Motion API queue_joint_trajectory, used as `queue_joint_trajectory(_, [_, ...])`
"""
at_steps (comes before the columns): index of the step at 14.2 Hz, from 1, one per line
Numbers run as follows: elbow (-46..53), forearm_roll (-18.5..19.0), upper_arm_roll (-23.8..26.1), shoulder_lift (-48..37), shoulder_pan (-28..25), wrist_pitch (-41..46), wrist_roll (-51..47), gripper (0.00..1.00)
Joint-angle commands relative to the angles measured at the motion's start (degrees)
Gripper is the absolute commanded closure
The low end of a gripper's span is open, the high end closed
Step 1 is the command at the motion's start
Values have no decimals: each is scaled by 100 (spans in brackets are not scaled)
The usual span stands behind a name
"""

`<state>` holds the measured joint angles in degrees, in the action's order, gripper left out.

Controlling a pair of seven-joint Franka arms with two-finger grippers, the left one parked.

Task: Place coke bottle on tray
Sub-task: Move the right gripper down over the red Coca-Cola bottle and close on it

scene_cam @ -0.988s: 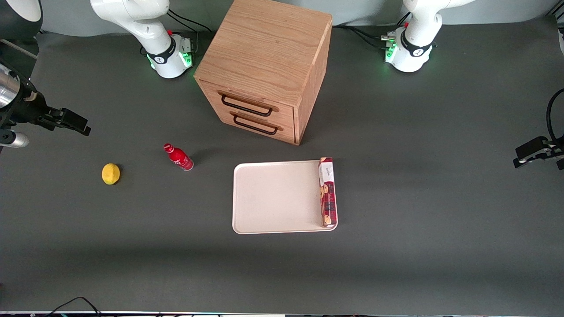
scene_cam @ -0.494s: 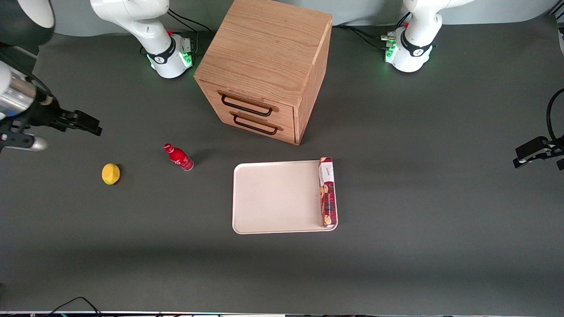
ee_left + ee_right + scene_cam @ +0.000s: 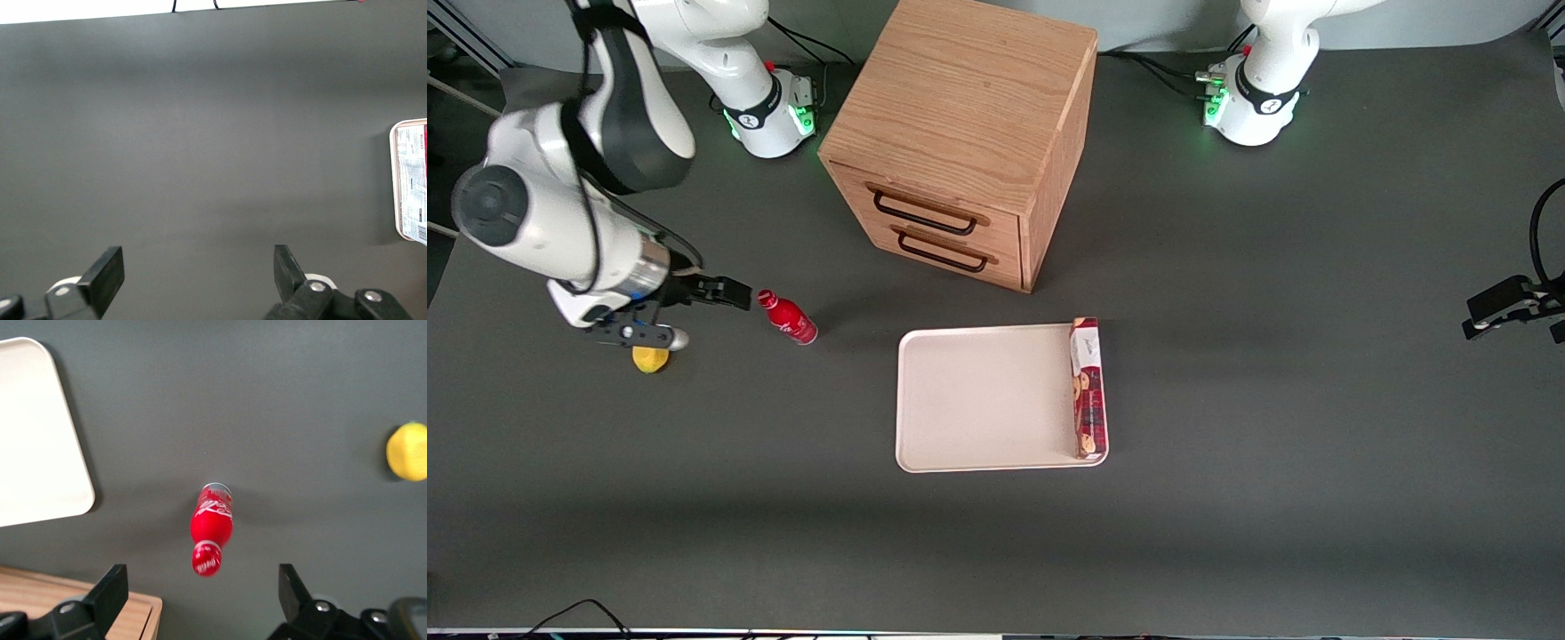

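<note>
Swung in, open jaws (image 3: 734,293) hover near upright coke bottle (image 3: 787,317), apart.

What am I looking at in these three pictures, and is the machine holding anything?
You see two white robot arms bolted to a dark table. One picture looks down on the whole table; the other two come from cameras on each arm's wrist. The working arm's tool, a two-fingered pincer, hangs open and empty just beside the cap of a small red coke bottle, which stands upright on the table. Its wrist camera looks straight down on that bottle. Nearby lie a lemon, a wooden drawer cabinet and a cream tray with a cookie box along one edge. Nothing is held.
</note>
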<state>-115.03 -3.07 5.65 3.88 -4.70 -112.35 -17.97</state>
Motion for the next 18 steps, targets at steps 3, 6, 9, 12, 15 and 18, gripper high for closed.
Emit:
queue_joint_trajectory(3, [-1038, -106, 243, -19, -4, -1209, -417, 0])
queue_joint_trajectory(6, [-1302, -71, 270, 25, -13, -1473, -479, 0])
queue_joint_trajectory(9, [-1479, 26, 270, 8, -13, -1544, -479, 0])
queue_joint_trajectory(12, [-1523, 35, 270, -18, -13, -1544, -479, 20])
queue_joint_trajectory(15, [-1531, 70, 270, -27, -13, -1544, -479, 62])
queue_joint_trajectory(18, [-1523, 237, 270, -45, -13, -1535, -479, 87])
